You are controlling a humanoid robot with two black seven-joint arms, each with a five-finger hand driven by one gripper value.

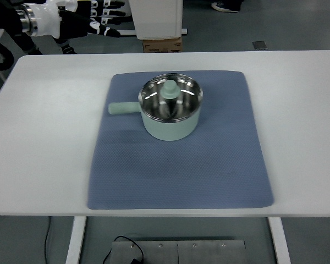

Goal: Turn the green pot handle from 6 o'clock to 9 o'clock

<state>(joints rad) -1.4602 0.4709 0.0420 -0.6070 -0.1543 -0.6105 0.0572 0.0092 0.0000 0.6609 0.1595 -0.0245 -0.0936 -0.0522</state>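
Note:
A pale green pot with a shiny steel inside and a green knob in it stands on the blue mat, toward the mat's far side. Its green handle points to the left, at about 9 o'clock. My left hand is at the top left of the top view, beyond the table's far edge and well away from the pot. Its black and white fingers are stretched out and hold nothing. My right arm is out of view.
The mat lies in the middle of a white table. Beyond the far edge stand a white cabinet and a cardboard box. A cable lies on the floor in front.

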